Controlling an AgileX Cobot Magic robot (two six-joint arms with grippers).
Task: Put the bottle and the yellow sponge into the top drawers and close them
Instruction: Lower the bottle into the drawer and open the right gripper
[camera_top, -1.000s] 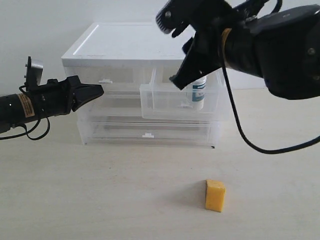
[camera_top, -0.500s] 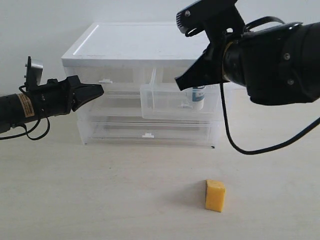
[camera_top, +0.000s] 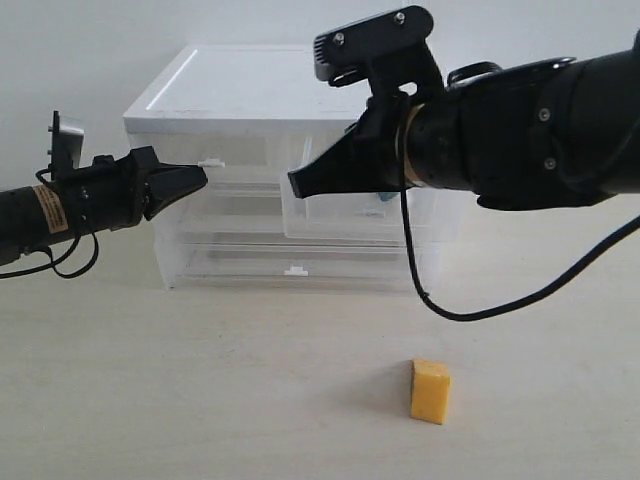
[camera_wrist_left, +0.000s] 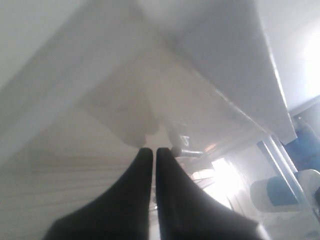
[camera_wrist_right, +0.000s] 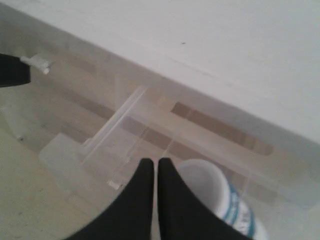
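Note:
The bottle (camera_wrist_right: 212, 190) stands inside the pulled-out right top drawer (camera_top: 340, 215); in the exterior view my right arm hides nearly all of it. Its blue label (camera_wrist_left: 280, 192) shows through the plastic in the left wrist view. My right gripper (camera_top: 297, 186) (camera_wrist_right: 151, 162) is shut and empty, above the open drawer beside the bottle's cap. The left top drawer (camera_top: 245, 172) is closed. My left gripper (camera_top: 200, 178) (camera_wrist_left: 149, 150) is shut and empty, its tip just under that drawer's white handle tab (camera_top: 210, 160). The yellow sponge (camera_top: 430, 391) lies on the table in front, to the right.
The white-topped cabinet (camera_top: 250, 90) stands at the back of the wooden table (camera_top: 200, 380). Below the top drawers are two full-width drawers (camera_top: 295, 262), both closed. My right arm's black cable (camera_top: 440, 305) hangs in front of the cabinet.
My right gripper has swung left and down across the open right drawer, and its arm now covers the bottle. The left arm, the sponge and the drawers have not moved.

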